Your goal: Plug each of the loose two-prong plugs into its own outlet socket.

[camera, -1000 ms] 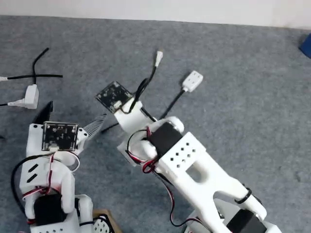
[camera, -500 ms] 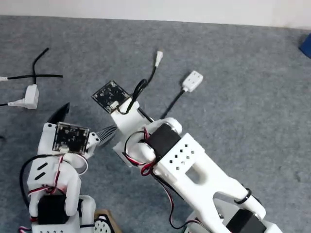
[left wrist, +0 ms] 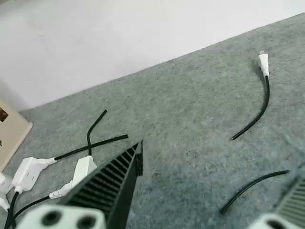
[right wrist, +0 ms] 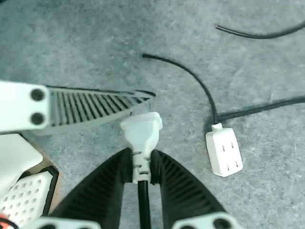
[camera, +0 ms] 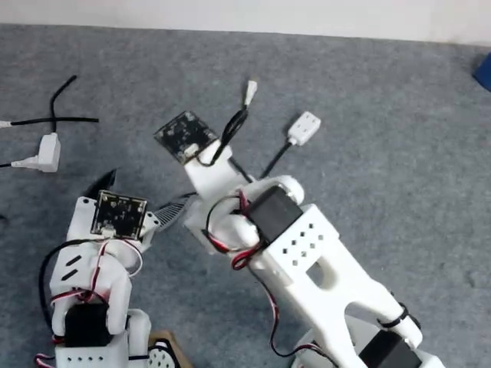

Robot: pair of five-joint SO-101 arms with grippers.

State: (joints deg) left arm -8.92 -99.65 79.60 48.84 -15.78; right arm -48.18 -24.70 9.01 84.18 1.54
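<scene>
My right gripper (right wrist: pixel 141 160) is shut on a white two-prong plug (right wrist: pixel 141 131) with a black cord, held well above the grey carpet. A white outlet socket (right wrist: pixel 224 152) lies on the carpet a short way from the plug. In the high view the right arm (camera: pixel 299 245) covers both. My left gripper (camera: pixel 142 192) stands open at the lower left, and its ribbed fingers (left wrist: pixel 114 183) hold nothing. One left finger (right wrist: pixel 95 107) reaches close to the held plug. A loose white plug (camera: pixel 251 92) on a black cord lies farther back, also seen as the small plug (left wrist: pixel 263 62).
A white outlet block (camera: pixel 304 126) with a cord lies at the back centre. Another white plug (camera: pixel 47 152) and crossed black cords (camera: pixel 61 115) lie at the far left. A tan box (left wrist: pixel 9 136) stands beyond them. A blue object (camera: pixel 485 70) touches the right edge.
The left arm has swung to the right, bringing its open fingers nearer the right arm. The right arm's wrist has risen slightly, straight up.
</scene>
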